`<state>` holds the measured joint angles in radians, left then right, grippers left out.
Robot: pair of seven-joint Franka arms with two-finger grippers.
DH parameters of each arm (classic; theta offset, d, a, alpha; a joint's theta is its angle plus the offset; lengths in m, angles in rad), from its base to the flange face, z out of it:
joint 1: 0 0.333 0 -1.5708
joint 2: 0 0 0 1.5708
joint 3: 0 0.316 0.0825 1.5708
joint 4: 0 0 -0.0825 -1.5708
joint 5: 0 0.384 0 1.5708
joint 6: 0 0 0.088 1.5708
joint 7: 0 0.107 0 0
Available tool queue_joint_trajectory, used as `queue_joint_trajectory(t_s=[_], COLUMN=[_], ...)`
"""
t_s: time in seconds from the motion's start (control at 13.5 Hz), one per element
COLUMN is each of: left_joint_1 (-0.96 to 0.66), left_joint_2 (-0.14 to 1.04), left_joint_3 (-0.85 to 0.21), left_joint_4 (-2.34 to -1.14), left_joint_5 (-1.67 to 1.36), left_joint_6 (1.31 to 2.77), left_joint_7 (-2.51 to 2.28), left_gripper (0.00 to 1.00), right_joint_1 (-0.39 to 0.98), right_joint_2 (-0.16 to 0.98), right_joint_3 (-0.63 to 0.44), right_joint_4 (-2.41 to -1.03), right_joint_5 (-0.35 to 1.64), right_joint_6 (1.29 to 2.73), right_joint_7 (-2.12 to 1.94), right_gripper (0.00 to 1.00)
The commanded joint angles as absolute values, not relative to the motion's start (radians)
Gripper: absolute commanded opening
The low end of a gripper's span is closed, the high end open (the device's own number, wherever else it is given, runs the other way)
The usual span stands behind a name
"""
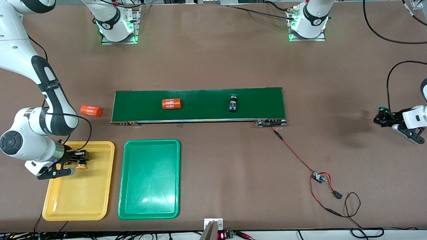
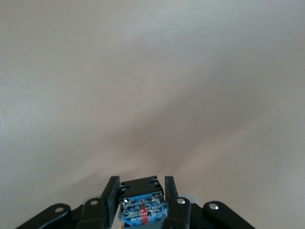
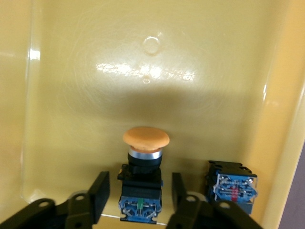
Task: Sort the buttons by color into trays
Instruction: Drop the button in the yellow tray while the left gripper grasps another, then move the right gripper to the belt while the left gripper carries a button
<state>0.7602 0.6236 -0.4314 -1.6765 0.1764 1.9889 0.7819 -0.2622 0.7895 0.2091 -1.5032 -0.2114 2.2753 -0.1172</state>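
Note:
A yellow-orange button [image 3: 146, 136] lies in the yellow tray [image 1: 77, 195], at the end nearest the conveyor. My right gripper [image 3: 140, 182] is down over it and open, with a gap between each finger and the button's dark body. In the front view that gripper [image 1: 77, 162] covers most of this button [image 1: 82, 167]. A second button's black-blue body [image 3: 232, 187] rests beside it in the tray, its cap hidden. My left gripper [image 2: 141, 183] is shut on a green button [image 2: 141, 210] over bare table at the left arm's end, the green cap [image 1: 382, 109] showing. Another green button [image 1: 233, 102] lies on the belt. The green tray [image 1: 151, 207] holds nothing.
The dark-green conveyor belt [image 1: 198, 99] also carries an orange 4680 cylinder [image 1: 171, 104]. A second orange cylinder [image 1: 91, 111] lies on the table off the belt's end, toward the right arm's end. A red and black wire with a small board [image 1: 317, 176] trails from the belt's other end.

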Motion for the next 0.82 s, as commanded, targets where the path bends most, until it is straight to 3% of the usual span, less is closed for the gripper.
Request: queue_joint_trajectory(t_s=[0.0,0.15,0.22,0.3,0.74], left_joint_1=[0.684,0.644,0.621,0.595,0.416], left_joint_2=[0.487,0.465,0.462,0.451,0.356], left_joint_3=[-0.425,-0.426,-0.431,-0.434,-0.446], left_joint_4=[-1.729,-1.729,-1.730,-1.733,-1.807], left_joint_5=[0.180,0.112,0.074,0.057,-0.032], left_joint_6=[1.904,1.872,1.871,1.871,1.887], left_joint_7=[0.689,0.666,0.654,0.609,0.263], left_gripper=[0.00,0.00,0.00,0.00,0.00], right_joint_1=[-0.261,-0.255,-0.249,-0.242,-0.212], right_joint_2=[0.796,0.775,0.759,0.735,0.572], right_joint_3=[0.213,0.213,0.213,0.213,0.216], right_joint_4=[-1.483,-1.483,-1.483,-1.483,-1.489], right_joint_5=[-0.210,-0.207,-0.206,-0.206,-0.148], right_joint_6=[2.275,2.258,2.217,2.179,1.924], right_joint_7=[-0.106,-0.080,-0.074,-0.060,0.017], right_gripper=[0.86,0.86,0.98,1.00,1.00])
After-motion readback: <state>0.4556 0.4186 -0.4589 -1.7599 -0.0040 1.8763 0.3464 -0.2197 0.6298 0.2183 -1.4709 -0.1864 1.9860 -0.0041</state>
